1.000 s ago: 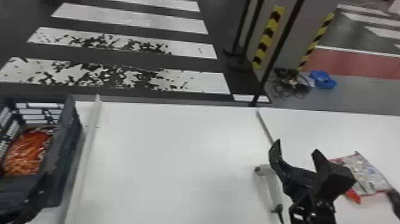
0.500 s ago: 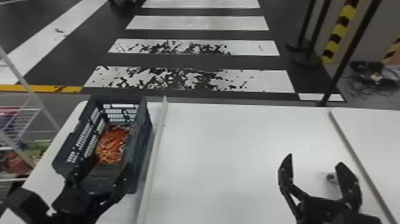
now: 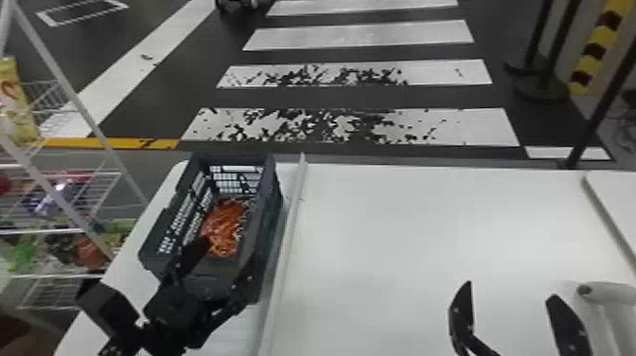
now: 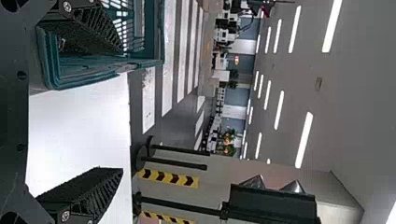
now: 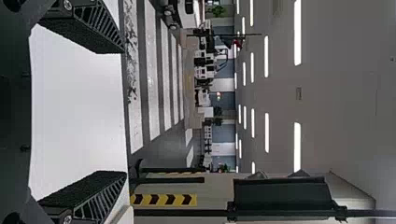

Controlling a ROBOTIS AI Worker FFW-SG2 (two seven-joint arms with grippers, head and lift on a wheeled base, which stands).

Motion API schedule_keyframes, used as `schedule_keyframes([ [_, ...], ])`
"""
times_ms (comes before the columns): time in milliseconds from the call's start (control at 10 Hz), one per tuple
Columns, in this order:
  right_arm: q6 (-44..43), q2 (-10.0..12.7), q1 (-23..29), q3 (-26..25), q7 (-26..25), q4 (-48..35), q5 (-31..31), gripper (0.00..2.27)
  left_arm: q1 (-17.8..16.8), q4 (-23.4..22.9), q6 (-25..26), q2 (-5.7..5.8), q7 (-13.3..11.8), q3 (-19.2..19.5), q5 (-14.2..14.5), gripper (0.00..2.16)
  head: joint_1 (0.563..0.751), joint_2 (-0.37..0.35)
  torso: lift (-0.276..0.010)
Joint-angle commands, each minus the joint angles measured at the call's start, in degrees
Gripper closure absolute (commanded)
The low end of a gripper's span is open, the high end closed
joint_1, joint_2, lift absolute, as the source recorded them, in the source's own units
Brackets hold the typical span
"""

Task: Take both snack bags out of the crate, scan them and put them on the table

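Well, left gripper [image 3: 229,253]: stood spread by crate [image 3: 270,203], your eleven o'clock.
Right gripper [image 3: 510,289]: hung spread, your two o'clock.
Snack bag [image 3: 225,225]: lay inside crate.

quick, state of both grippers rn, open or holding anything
Left gripper: open, holding nothing, at the near end of the crate.
Right gripper: open, empty, over the table.

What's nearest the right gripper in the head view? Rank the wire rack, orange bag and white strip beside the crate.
From the right gripper:
1. White strip, to its left.
2. Orange bag, farther left, inside the crate.
3. Wire rack, at the far left.
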Motion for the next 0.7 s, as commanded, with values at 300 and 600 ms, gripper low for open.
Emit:
schedule_keyframes([
  [300,1.52,0.00,-0.44,1.00,0.00,1.72,0.39,0.07,0.09,-11.47,12.33,0.19,2.41,4.27,0.58,0.09,0.695,0.175,-0.092],
  [600,3.10,0.00,-0.88,1.53,0.09,1.80,0.30,0.07,-3.16,-12.96,16.03,0.54,2.68,11.83,6.74,0.08,0.695,0.229,-0.092],
])
